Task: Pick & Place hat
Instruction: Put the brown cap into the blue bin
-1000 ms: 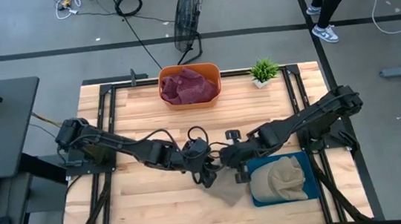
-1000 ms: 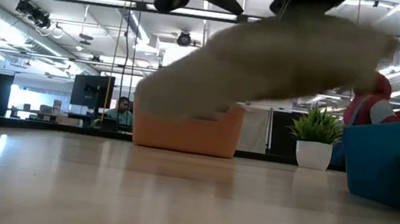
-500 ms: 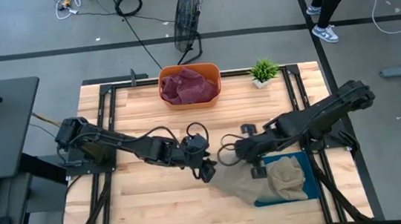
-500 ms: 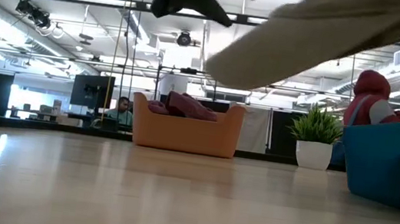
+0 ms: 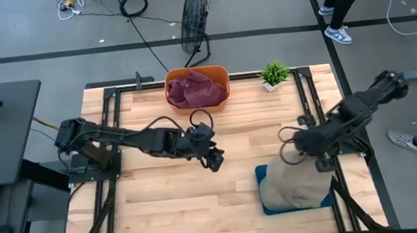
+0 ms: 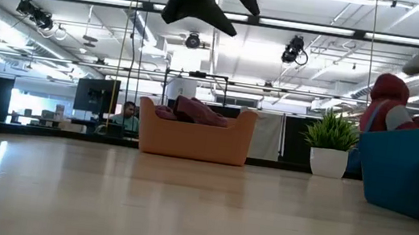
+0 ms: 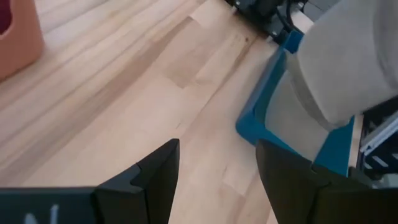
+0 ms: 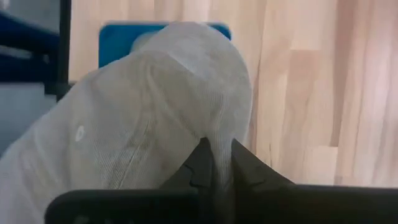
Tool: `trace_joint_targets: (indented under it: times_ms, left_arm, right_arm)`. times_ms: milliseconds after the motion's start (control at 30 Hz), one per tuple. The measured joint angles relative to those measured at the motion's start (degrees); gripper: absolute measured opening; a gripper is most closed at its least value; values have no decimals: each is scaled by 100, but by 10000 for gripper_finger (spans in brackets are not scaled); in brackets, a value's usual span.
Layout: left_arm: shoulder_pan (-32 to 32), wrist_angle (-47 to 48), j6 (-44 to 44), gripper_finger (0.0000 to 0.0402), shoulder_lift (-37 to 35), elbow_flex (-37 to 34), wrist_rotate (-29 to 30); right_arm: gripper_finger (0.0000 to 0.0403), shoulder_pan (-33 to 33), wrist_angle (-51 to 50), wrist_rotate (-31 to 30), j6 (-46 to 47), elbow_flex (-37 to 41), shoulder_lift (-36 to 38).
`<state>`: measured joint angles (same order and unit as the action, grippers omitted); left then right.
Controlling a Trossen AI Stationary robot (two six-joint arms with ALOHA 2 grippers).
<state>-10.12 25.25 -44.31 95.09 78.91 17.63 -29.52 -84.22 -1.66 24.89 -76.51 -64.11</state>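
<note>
A pale beige knitted hat (image 5: 289, 182) is held by the right gripper (image 5: 296, 148), whose jaws are closed on a pinched fold of its fabric, as seen in the right wrist view (image 8: 219, 163). From that pinch the hat hangs down and away from the jaws, draped over a blue rectangular tray (image 5: 267, 203) that lies directly beneath them on the pale wooden slatted bench (image 5: 163, 199). In the high view most of the tray is covered by the hat, with only its edges showing. Whether a second beige hat lies under the held one cannot be told.

The left gripper (image 5: 215, 160) is held above the middle of the bench, well apart from the right gripper, and its jaws are partly open with nothing between them. In the left wrist view the tray (image 7: 258, 118) and the hat (image 7: 339, 68) are seen ahead of the open jaws, across bare wood.

Beyond the left jaws, at the bench's far edge, an orange plastic bin (image 5: 196, 76) holding dark red knitted cloth (image 5: 196, 88) is seen. Near it a small green potted plant in a white pot (image 5: 273, 75) stands.
</note>
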Motion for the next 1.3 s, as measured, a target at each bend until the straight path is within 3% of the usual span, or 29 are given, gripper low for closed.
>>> trace_joint_targets:
  times_ms: [233,467,633,767,1033,1300]
  left_arm:
    - [102,-15,1,216,0,0,0]
    - [102,-13,0,216,0,0,0]
    - [132,-11,0,216,2,0,14]
    - [210,-11,-2,216,2,0,20]
    - [362,-15,-39,215,4,0,18]
    - [487,-16,-46,215,4,0,20]
  right_arm:
    - [17,-636,987,-384,590,843,472]
    - [17,-1128,1670,-311,615,2049,463]
    - [17,-1309,2809,-229,613,2935,462]
    - [32,-1318,3023,-477,900,3415,458]
    - [104,-1309,2856,-416,1163,3300,453]
    - [158,-1309,1961,-17,1174,2311,456]
